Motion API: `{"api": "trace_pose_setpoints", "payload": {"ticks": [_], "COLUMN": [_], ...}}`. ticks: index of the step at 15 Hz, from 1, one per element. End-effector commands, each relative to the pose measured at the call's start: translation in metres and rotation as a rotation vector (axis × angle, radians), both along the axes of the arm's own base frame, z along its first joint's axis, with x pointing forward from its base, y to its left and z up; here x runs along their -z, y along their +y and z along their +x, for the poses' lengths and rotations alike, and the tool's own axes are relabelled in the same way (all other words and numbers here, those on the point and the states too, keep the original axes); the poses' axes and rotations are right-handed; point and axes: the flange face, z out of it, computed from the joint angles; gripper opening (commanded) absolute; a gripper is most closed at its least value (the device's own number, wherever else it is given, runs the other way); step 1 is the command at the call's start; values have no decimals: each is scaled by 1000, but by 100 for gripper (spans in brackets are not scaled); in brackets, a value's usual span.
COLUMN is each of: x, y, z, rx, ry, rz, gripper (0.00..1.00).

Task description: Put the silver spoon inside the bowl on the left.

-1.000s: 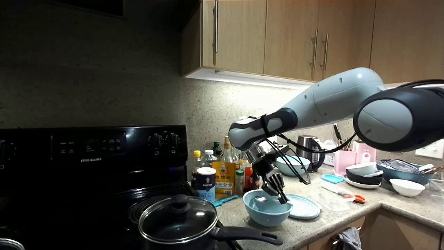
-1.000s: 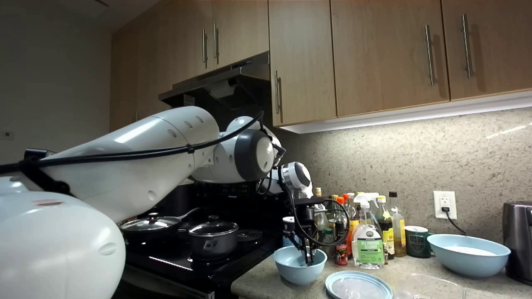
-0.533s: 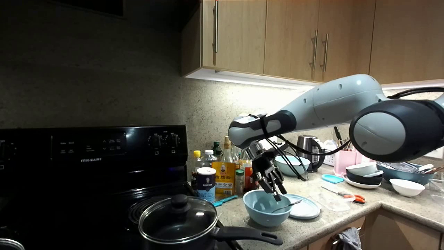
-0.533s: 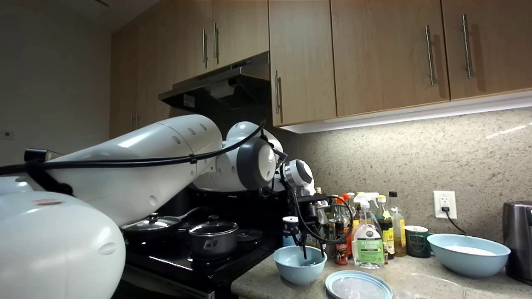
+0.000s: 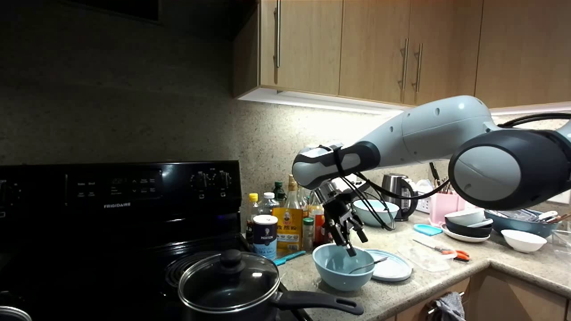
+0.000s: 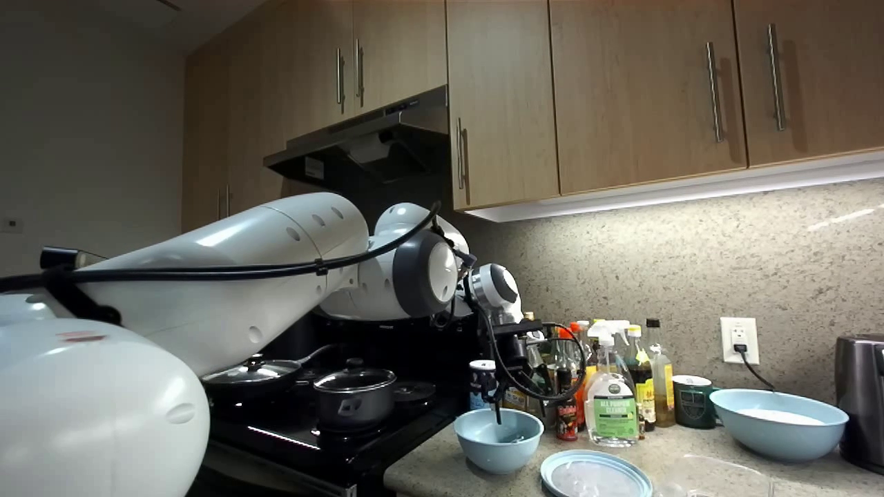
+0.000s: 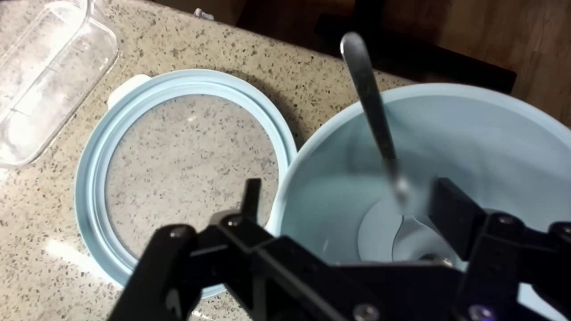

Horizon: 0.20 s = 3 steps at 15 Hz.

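with gripper (image 7: pixel 348 187) spread wide, empty | lift straight up from bowl (image 7: pixel 455 120), wrist-view right | avoid nudging spoon (image 7: pixel 377 118) slanting from upper centre

1. Silver spoon (image 7: pixel 370 96): 1.
2. Light blue bowls (image 6: pixel 497 453): 2, in both exterior views.
3. Round blue-rimmed lid (image 7: pixel 192 169): 1.
4. White bowls (image 5: pixel 523 241): 2 that I can make out.
5. Stove (image 5: pixel 125 191): 1, lidded pans (image 6: pixel 356 404) on it: 2.
6. Kettle (image 6: pixel 860 400): 1.
7. Salt canister (image 5: pixel 265 238): 1.
8. Green mug (image 6: pixel 694 407): 1.
9. Bottles (image 6: pixel 661 393): several, too crowded for an exact count.
10. Robot arm (image 6: pixel 207 307): 1, fingers (image 7: pixel 457 214): 2.
11. Gray towel (image 5: pixel 449 307): 1.
12. Range hood (image 6: pixel 373 128): 1.
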Motion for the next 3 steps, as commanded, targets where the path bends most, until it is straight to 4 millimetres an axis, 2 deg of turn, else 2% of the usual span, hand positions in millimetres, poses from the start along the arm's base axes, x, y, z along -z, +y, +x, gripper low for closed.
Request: {"api": "trace_pose_setpoints", "payload": {"ticks": [1, 3], "x": [0, 0], "y": [0, 0], "z": [0, 0], "rx": [0, 0], "ry": [0, 0], "rz": [0, 0], "gripper": [95, 95]}}
